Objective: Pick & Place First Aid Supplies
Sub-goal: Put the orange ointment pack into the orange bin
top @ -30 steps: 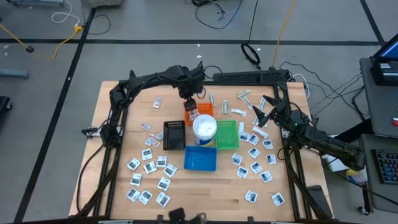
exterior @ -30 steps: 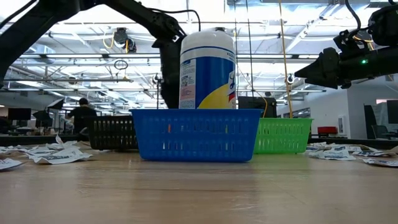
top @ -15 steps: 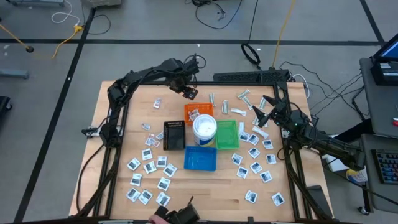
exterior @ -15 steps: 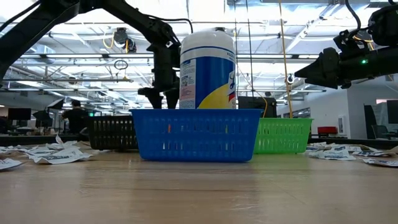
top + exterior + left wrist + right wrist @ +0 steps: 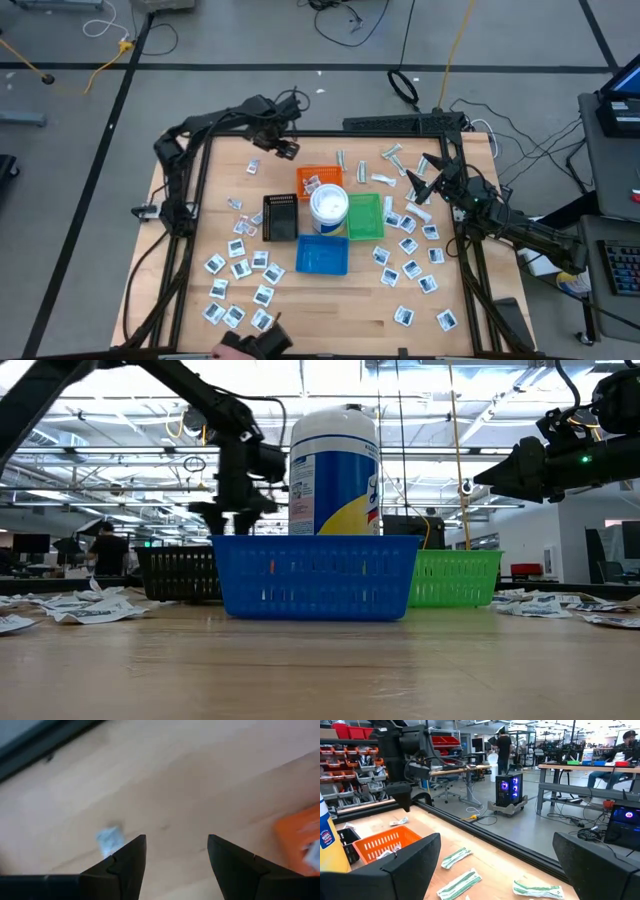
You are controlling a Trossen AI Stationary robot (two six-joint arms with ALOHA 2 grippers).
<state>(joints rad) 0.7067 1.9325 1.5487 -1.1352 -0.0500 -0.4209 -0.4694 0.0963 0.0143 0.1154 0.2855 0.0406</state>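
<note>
— Wooden table (image 5: 330,300) fills the middle of the overhead frame, with cables on the grey floor around it. Where are the supplies?

— Scattered. White square packets (image 5: 240,268) cluster at the lower left of the table, more lie down the right side, and wrapped strips (image 5: 392,154) sit near the upper edge, right of centre. A few packets already lie in the orange tray (image 5: 320,181), just above the white tub (image 5: 328,206).

— And the left gripper (image 5: 283,149)?

— It hangs above the table's upper part, up and left of the orange tray. In its wrist view the two fingers (image 5: 125,862) stand apart with bare wood between them, nothing held. One lone packet (image 5: 110,839) lies just beyond the finger on that picture's left.

— So which step is this?

— I'd say a reach for the next item, likely that single packet (image 5: 253,166) near the upper left.

— What does the move call for?

— Centre the fingers over the packet, come down to the wood, and close on a flat, thin thing, which may slide.

— The right gripper (image 5: 420,180)?

— Waiting at the right edge, fingers (image 5: 410,865) wide apart, strips beneath it.
</note>
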